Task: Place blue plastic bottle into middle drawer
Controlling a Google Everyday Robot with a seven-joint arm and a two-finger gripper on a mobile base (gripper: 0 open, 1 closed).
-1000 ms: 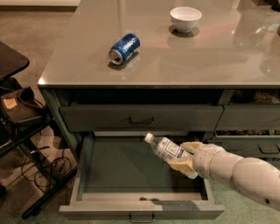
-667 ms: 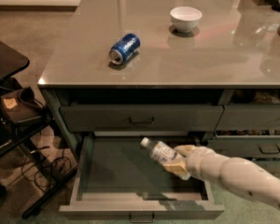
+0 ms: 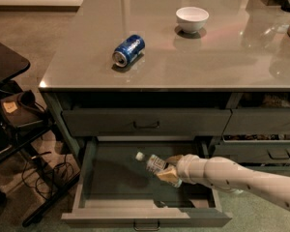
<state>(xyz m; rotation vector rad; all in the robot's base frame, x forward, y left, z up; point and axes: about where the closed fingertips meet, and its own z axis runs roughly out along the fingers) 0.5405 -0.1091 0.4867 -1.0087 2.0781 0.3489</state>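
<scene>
The middle drawer (image 3: 111, 178) is pulled open below the counter, wide and shallow with a bare dark bottom and a small bar handle on its front. My gripper (image 3: 168, 169) reaches in from the right on a white arm and is shut on the blue plastic bottle (image 3: 152, 163). The bottle is clear with a white cap, tilted with the cap pointing left, and hangs low inside the drawer's right half, just above the bottom.
A blue soda can (image 3: 128, 50) lies on its side on the grey countertop (image 3: 87, 66), and a white bowl (image 3: 192, 19) stands behind it. The upper drawer (image 3: 145, 122) is closed. Narrower drawers (image 3: 263, 124) stand to the right. A black chair and cables (image 3: 19, 124) sit at left.
My gripper has carried the bottle further left and lower into the open drawer. The can, the bowl and the drawer have not moved.
</scene>
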